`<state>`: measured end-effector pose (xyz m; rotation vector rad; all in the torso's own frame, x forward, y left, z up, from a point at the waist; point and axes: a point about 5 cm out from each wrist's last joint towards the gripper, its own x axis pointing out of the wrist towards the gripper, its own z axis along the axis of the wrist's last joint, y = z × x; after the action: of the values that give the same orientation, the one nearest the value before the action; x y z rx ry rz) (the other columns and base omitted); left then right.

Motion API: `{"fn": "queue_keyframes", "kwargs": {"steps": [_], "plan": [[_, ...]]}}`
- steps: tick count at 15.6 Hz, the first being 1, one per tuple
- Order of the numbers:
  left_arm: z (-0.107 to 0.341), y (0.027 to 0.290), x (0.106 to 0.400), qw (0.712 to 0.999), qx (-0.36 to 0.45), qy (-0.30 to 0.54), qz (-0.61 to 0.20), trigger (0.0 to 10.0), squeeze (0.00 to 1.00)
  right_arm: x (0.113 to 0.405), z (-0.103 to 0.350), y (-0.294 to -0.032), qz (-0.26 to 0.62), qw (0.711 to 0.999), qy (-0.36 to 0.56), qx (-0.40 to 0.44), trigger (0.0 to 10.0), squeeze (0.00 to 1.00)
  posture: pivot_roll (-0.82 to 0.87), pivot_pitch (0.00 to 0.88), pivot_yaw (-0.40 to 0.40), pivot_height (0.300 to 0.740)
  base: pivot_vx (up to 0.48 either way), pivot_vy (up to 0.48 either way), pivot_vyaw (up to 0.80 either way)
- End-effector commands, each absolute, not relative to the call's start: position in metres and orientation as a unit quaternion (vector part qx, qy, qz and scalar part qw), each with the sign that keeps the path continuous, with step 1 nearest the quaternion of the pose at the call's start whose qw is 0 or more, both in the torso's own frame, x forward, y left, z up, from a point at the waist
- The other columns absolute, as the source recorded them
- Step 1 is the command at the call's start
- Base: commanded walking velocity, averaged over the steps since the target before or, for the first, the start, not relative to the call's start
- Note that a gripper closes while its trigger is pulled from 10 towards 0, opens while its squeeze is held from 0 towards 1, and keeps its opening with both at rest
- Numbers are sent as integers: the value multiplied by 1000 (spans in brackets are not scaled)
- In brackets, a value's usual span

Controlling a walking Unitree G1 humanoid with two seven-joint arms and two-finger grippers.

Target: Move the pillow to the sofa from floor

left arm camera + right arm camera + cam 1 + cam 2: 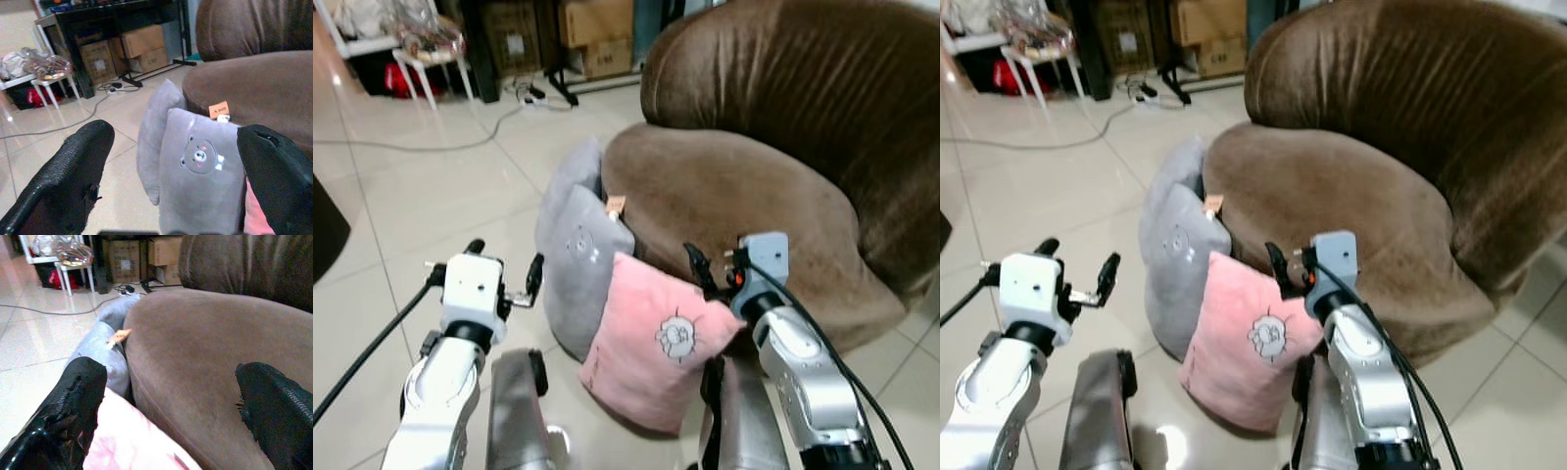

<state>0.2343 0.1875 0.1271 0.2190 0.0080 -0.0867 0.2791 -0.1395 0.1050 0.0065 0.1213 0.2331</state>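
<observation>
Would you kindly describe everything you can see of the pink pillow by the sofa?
The pink pillow is square, soft and fabric-looking, with a small cartoon face printed near its upper right. It stands tilted on the tiled floor, leaning back against the brown sofa and overlapping the grey pillow beside it. The right gripper hovers open at its top corner.

The far side of the brown sofa (783,147) is cut off by the picture's edge. The lower part of the gray pillow (578,259) is hidden behind the pink pillow (651,343), and a second gray pillow (156,127) is largely covered behind it. The print on the orange tag (218,108) is too small to be read. The clutter on the white table (431,59) is blurred.
</observation>
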Motion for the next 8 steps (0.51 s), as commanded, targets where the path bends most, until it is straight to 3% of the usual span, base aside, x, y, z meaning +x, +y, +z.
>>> {"fn": "queue_keyframes", "kwargs": {"steps": [1,5,8], "plan": [[128,188,236,992,114,5,-49,10000,0,282,112,-141,116,992,51,14,10000,0,-18,0,-19,431,0,0,0],[128,186,236,992,114,5,-53,10000,0,281,112,-140,123,991,54,11,10000,0,-19,0,-24,391,0,0,0],[126,184,236,991,116,10,-63,10000,0,286,111,-140,134,989,65,12,10000,0,-15,0,-39,391,0,0,0]]}}
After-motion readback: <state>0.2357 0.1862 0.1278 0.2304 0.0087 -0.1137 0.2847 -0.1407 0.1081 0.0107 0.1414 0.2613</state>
